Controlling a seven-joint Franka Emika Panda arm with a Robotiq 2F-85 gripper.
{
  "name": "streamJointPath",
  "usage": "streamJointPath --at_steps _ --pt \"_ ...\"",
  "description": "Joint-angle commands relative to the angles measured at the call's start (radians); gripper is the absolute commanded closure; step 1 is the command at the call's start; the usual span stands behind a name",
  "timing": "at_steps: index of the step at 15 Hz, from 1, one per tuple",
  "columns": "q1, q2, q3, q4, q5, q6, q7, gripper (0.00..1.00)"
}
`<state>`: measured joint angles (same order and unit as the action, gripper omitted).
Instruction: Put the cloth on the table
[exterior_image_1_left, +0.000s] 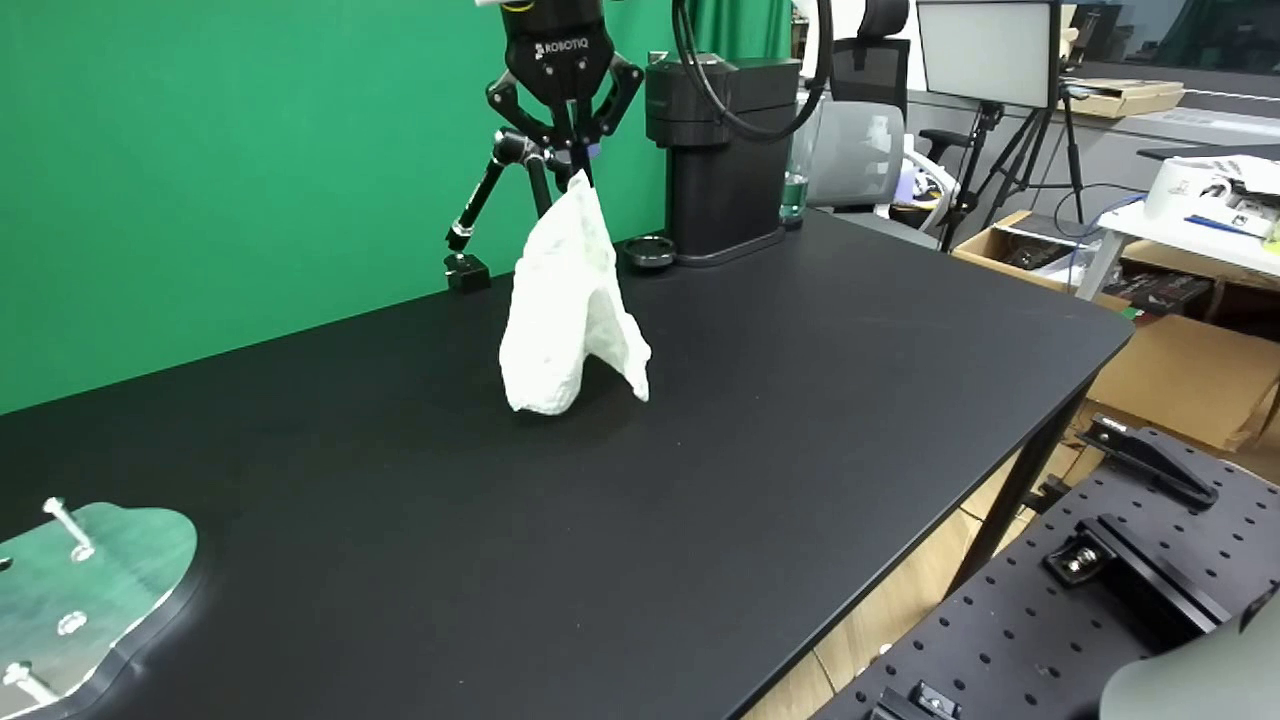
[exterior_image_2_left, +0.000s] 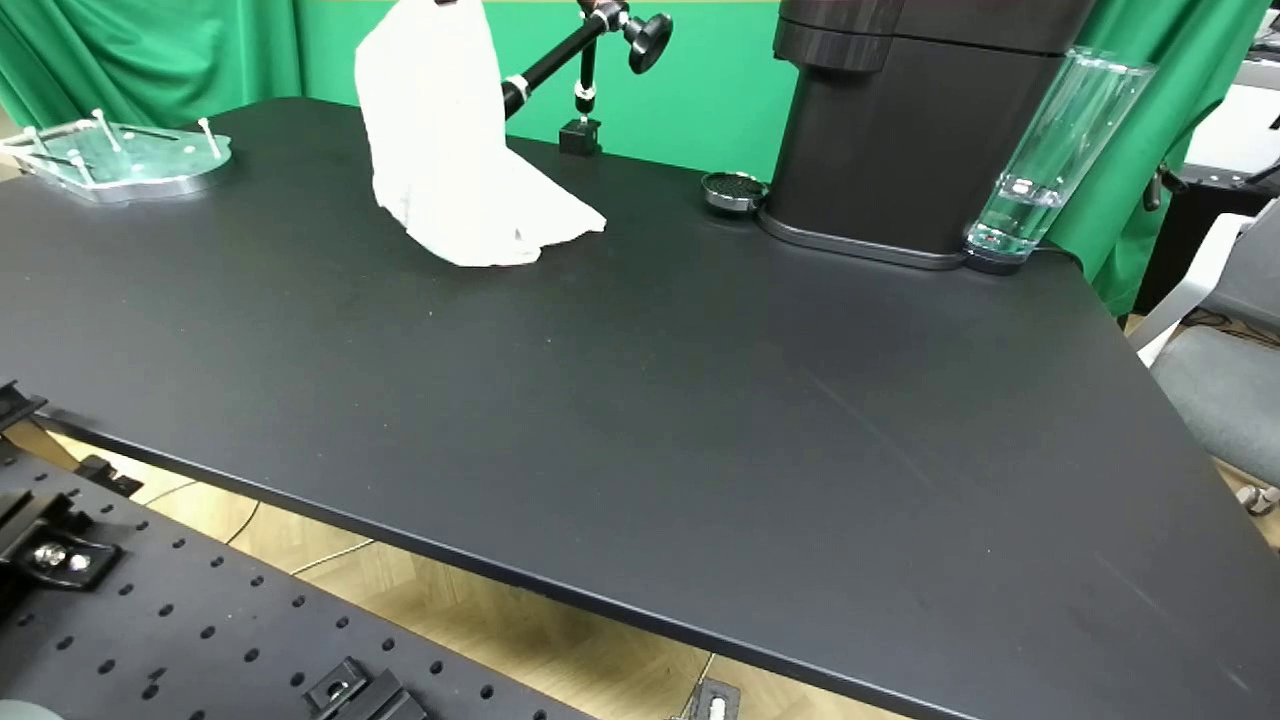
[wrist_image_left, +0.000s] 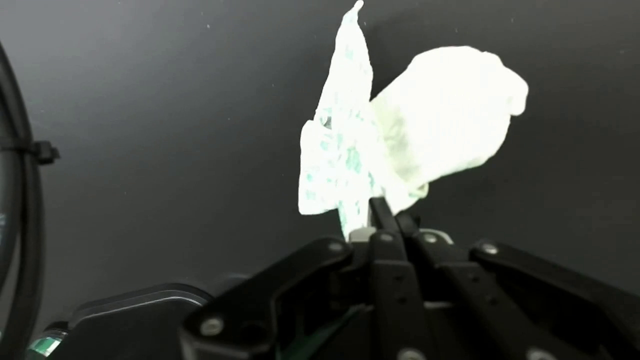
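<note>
White cloth (exterior_image_1_left: 550, 305) hangs pinched in my gripper (exterior_image_1_left: 581, 172), black table (exterior_image_1_left: 700, 500) beneath; likely the placing step, so next I should lower, then release.

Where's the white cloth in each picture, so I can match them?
In an exterior view, cloth: just left of centre.
In an exterior view, cloth: upper left, meeting the top edge.
In the wrist view, cloth: upper part, mostly right of centre.
Shared landmark: the table.

1. Black bench (exterior_image_2_left: 700, 400), lightly scuffed.
2. Black machine (exterior_image_2_left: 900, 140) near the far edge.
3. Small round tray (exterior_image_2_left: 735, 192) just beside it.
4. Small block (exterior_image_2_left: 579, 136) at that edge.
5. Shiny pegged plate (exterior_image_2_left: 150, 166), well apart from the machine.
</note>
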<state>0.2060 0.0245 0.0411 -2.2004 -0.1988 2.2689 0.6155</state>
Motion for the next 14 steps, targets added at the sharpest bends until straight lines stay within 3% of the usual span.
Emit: streamJointPath --at_steps 1,9,10,12,14 --pt "-0.024 -0.072 0.043 -0.074 -0.027 -0.046 0.009 1.0" --pt "-0.071 0.003 0.045 -0.103 -0.118 0.038 -0.012 1.0" --pt "-0.075 0.013 0.043 -0.104 -0.111 0.043 -0.029 0.73" --pt "-0.08 0.027 0.04 -0.109 -0.108 0.054 -0.056 0.67" --pt "-0.081 0.035 0.038 -0.113 -0.106 0.055 -0.079 0.52"
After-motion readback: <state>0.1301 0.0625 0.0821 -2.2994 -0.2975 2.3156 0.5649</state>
